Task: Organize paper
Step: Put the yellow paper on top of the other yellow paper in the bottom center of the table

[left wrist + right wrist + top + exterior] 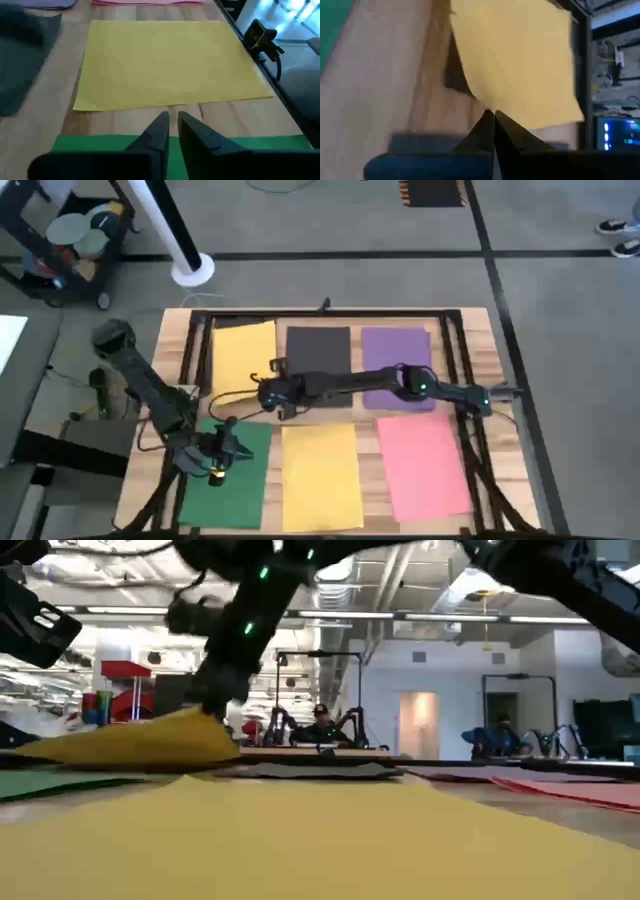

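Pinching the far yellow sheet (243, 352) by its corner, the right gripper (262, 394) lifts it; left gripper (221, 450) fingers narrowly parted over green sheet (228, 492).

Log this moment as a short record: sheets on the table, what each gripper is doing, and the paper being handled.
sheets, far row: yellow sheet, dark grey sheet, purple sheet
sheets, near row: green sheet, second yellow sheet, pink sheet
right gripper: fingers shut on the far yellow sheet's corner, which is lifted off the table
left gripper: over the green sheet, holding nothing
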Robot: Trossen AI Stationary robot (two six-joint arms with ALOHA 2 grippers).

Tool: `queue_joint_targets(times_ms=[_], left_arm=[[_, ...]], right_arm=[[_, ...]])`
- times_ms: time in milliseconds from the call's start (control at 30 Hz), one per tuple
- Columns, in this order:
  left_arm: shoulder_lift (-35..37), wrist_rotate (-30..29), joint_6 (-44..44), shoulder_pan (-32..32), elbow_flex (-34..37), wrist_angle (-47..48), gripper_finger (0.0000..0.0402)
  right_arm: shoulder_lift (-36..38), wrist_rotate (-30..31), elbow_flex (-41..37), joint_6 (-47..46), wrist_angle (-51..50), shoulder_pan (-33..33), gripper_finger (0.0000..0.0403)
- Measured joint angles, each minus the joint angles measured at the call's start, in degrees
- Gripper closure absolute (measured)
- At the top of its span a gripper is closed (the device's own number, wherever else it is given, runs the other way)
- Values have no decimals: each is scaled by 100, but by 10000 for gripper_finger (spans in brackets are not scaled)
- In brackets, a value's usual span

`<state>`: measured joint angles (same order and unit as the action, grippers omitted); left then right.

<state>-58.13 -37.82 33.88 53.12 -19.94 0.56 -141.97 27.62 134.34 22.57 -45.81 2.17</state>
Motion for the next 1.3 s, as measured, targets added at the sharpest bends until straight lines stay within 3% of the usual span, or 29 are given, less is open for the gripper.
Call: queue_joint_targets(times_ms=[333, 433, 533, 733, 1000, 1300], left_arm=[[0, -2, 1, 0, 2, -45, 366], [2, -20, -306, 26, 4, -708, 366], [2, -19, -1218, 119, 4, -1816, 366], [7, -16, -2390, 247, 0, -3317, 366], [7, -76, -2278, 153, 0, -3284, 366], [7, -66, -2171, 116, 0, -3194, 366]], right_arm=[[899, -48, 3, -764, -1684, 673, 403], [1073, -226, 3, -1358, -2325, 1091, 403], [1212, -414, 3, -1960, -2654, 1598, 403], [1258, -487, 0, -2811, -2649, 2627, 403], [1226, -306, -143, -3936, -2342, 3643, 403], [1219, -158, -762, -5612, -2408, 4049, 403]])
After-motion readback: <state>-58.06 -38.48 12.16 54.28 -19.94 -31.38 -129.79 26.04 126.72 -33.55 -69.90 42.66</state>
